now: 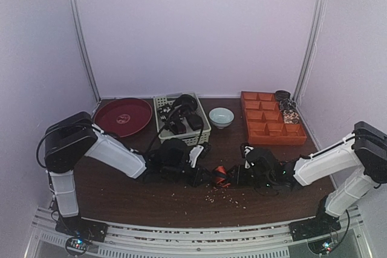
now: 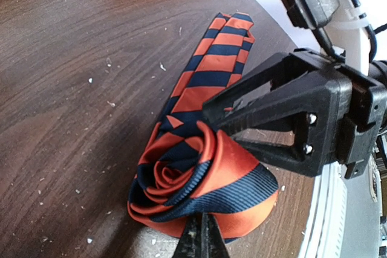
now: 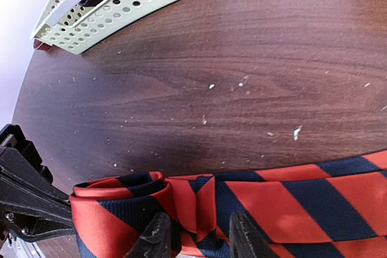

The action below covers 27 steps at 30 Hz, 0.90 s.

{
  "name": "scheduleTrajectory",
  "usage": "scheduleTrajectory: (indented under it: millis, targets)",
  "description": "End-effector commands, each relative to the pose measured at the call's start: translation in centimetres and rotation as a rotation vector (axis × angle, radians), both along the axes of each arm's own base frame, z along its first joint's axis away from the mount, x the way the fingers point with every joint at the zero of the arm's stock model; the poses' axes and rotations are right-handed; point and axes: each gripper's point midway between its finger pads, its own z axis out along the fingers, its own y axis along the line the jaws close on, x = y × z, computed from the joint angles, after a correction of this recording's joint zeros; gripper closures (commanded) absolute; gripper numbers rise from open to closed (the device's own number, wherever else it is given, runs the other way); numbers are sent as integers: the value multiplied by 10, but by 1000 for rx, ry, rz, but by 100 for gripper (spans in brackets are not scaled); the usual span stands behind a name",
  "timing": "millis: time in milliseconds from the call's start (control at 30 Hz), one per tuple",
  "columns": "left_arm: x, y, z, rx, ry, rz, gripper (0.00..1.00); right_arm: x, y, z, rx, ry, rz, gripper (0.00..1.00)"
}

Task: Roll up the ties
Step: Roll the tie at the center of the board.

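Observation:
One of the ties (image 2: 205,179), striped orange-red and dark, lies at the front middle of the table (image 1: 151,203). Its left end is wound into a roll and the rest stretches flat to the right (image 3: 290,203). My left gripper (image 2: 202,237) is shut, its tips together against the roll's near rim, with no fabric showing between them. My right gripper (image 3: 201,237) is open, its two fingers apart and down on the tie just beside the roll. In the top view the tie (image 1: 221,174) shows between the left gripper (image 1: 205,177) and the right gripper (image 1: 234,178).
A pale green perforated basket (image 1: 162,126) with dark things in it stands at the back middle. A red plate (image 1: 123,116) is to its left, a pale bowl (image 1: 221,116) to its right. An orange compartment tray (image 1: 272,126) holds small dark rolls at its far right. Pale crumbs (image 1: 224,194) dot the wood.

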Motion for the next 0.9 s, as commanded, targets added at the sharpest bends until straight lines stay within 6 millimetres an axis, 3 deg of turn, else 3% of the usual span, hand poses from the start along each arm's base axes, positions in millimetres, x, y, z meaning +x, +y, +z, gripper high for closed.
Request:
scheduleTrajectory:
  millis: [0,167,500,867]
  targets:
    - [5,-10,0,10,-36,-7,100,10,-13,9,-49,-24,-54,64]
    - [8,-15,2,10,-44,-10,100,11,-20,14,-61,-28,-75,62]
    - [15,-26,2,16,-54,-17,100,5,-14,52,75,-76,-41,50]
    - [19,-33,1,17,-55,-18,100,19,-9,23,-51,-29,-35,60]
